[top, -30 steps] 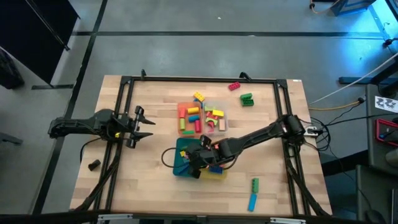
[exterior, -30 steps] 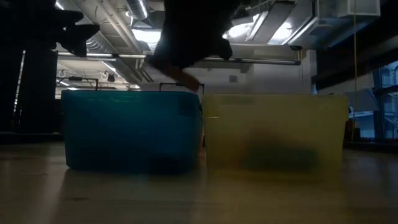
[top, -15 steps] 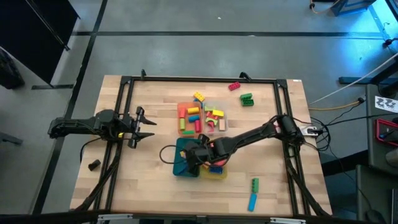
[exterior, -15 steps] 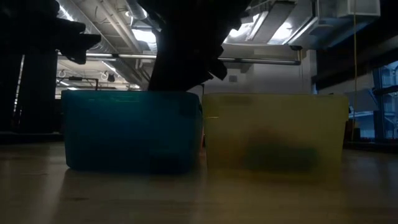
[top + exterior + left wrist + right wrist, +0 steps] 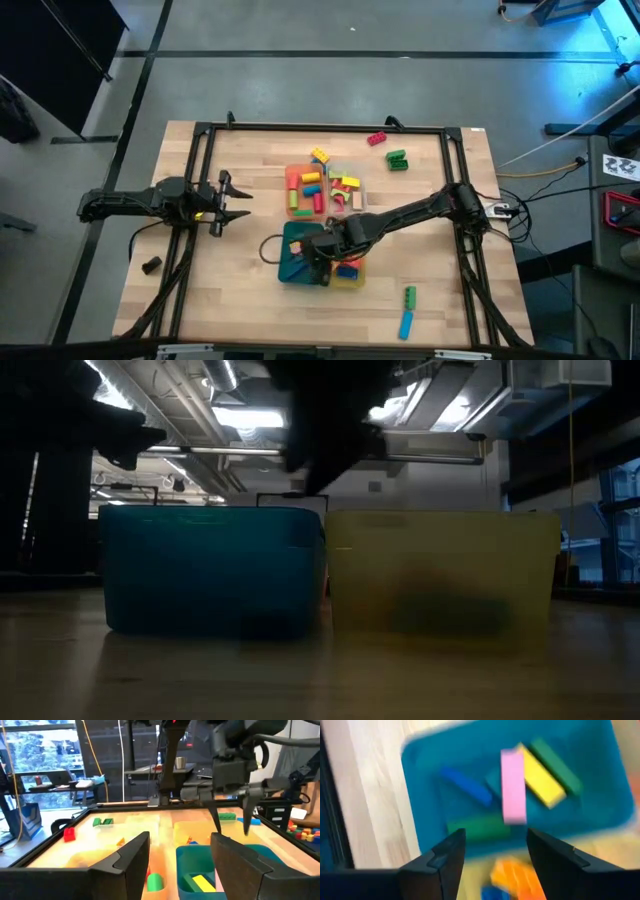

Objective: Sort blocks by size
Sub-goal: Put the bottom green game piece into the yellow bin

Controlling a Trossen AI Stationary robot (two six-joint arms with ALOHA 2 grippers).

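My right gripper hangs open over the teal tray, pointing steeply down, with nothing between its fingers. Below it in the tray lie a pink bar, a yellow bar, green bars and a blue bar. Orange blocks lie in the yellow tray beside it. In the low view the right gripper is clear above both trays' rims. My left gripper waits open at the table's left, level and holding nothing.
The orange tray and the clear tray behind hold several blocks. Loose blocks lie on the table: red, green, yellow-blue, and near the front a green and a blue bar. A black metal frame rims the table.
My right gripper was well above the teal tray half a second ago. It has since shifted a little toward the yellow tray, tipping more steeply down. The left arm has sunk a little.
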